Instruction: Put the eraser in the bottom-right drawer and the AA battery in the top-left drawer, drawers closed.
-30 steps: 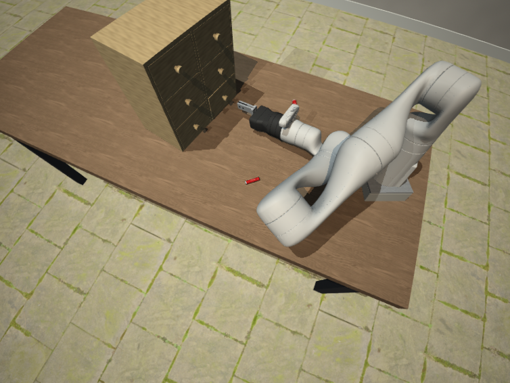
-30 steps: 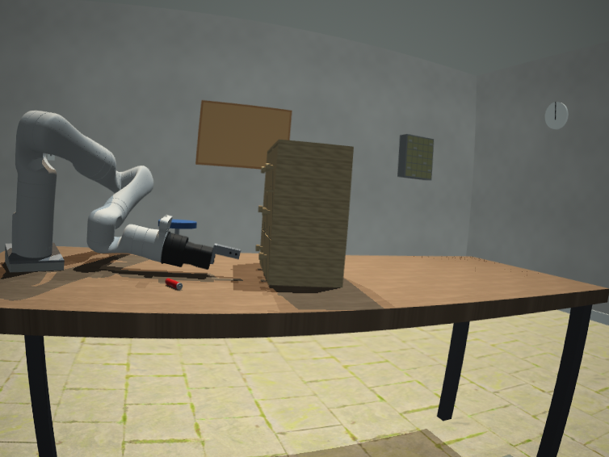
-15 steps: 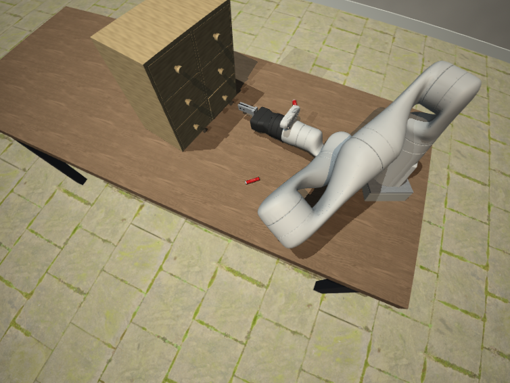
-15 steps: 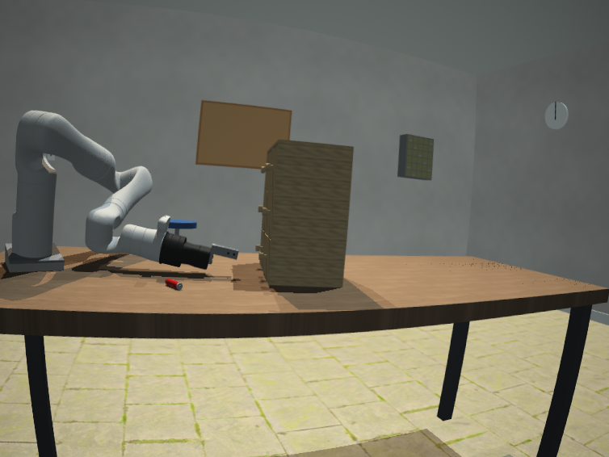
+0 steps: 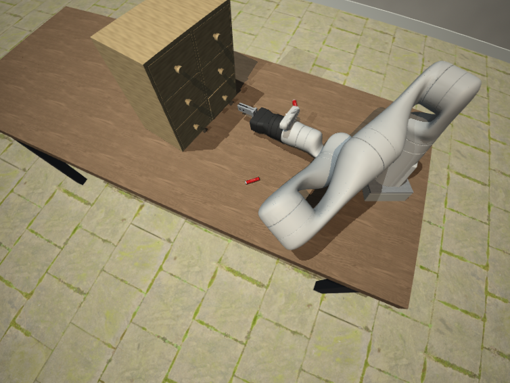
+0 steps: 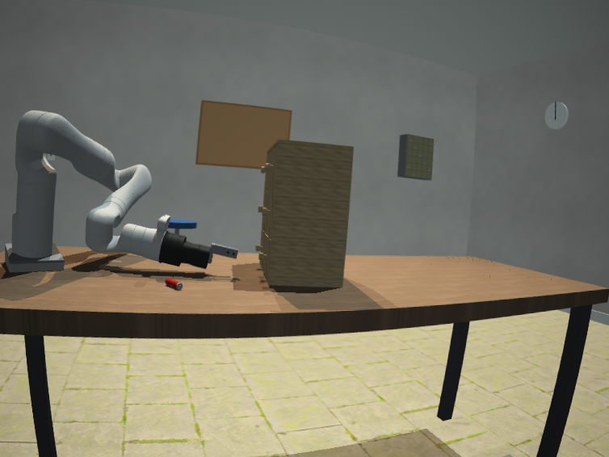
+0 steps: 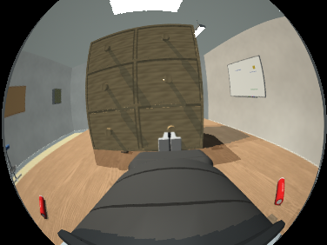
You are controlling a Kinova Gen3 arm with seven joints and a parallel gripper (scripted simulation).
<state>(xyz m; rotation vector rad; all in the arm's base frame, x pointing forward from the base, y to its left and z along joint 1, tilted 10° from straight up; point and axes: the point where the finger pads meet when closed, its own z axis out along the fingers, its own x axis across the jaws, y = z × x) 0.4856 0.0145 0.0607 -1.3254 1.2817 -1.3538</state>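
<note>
Plain grey walls (image 6: 373,88) are enclosing the room and meeting at a vertical corner, with an orange-brown framed board (image 6: 241,132) (image 7: 16,101), a small gridded panel (image 6: 417,157) (image 7: 56,96) and a round clock (image 6: 556,115) hanging on them. A white board (image 7: 246,77) is hanging on a paler wall (image 7: 278,48), and a bright white ceiling panel (image 7: 145,6) is showing overhead. Pale stone paving (image 5: 164,296) (image 6: 245,393) with yellow-green joints is covering the floor, on which dark legs (image 6: 452,368) are supporting the brown wood-grain bench (image 5: 197,181) (image 6: 417,280) (image 7: 87,174).
</note>
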